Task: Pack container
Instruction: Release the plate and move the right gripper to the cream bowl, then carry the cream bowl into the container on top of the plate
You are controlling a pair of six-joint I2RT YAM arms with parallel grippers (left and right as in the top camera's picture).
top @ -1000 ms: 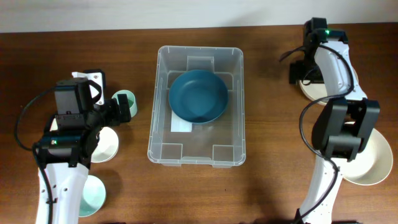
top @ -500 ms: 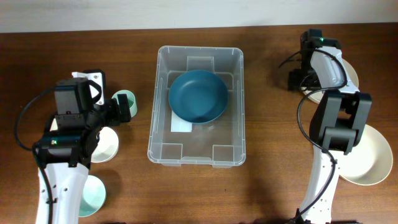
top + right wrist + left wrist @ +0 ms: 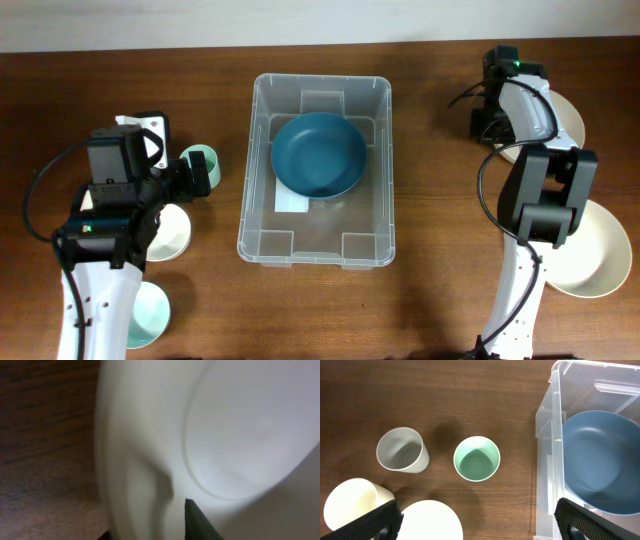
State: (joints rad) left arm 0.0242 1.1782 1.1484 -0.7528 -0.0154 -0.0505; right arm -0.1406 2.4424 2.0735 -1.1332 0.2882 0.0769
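The clear container (image 3: 250,180) stands mid-table with a dark blue bowl (image 3: 320,153) inside; its corner and the blue bowl (image 3: 600,460) also show in the left wrist view. My right gripper (image 3: 492,130) is at the left rim of a cream bowl (image 3: 566,122) at the far right. In the right wrist view one finger (image 3: 196,521) is inside the cream bowl (image 3: 250,435) and the other just shows outside, with the rim between them. My left gripper (image 3: 196,176) hangs wide open above the table beside a green cup (image 3: 476,458), holding nothing.
A white cup (image 3: 401,450), a cream bowl (image 3: 350,507) and a white bowl (image 3: 427,521) lie left of the container. A pale green bowl (image 3: 148,312) sits near the front left. A large cream bowl (image 3: 602,255) lies at the right, partly under my right arm.
The right arm has moved down at the far right, and its gripper is closing onto the cream bowl's rim. The left arm has not moved.
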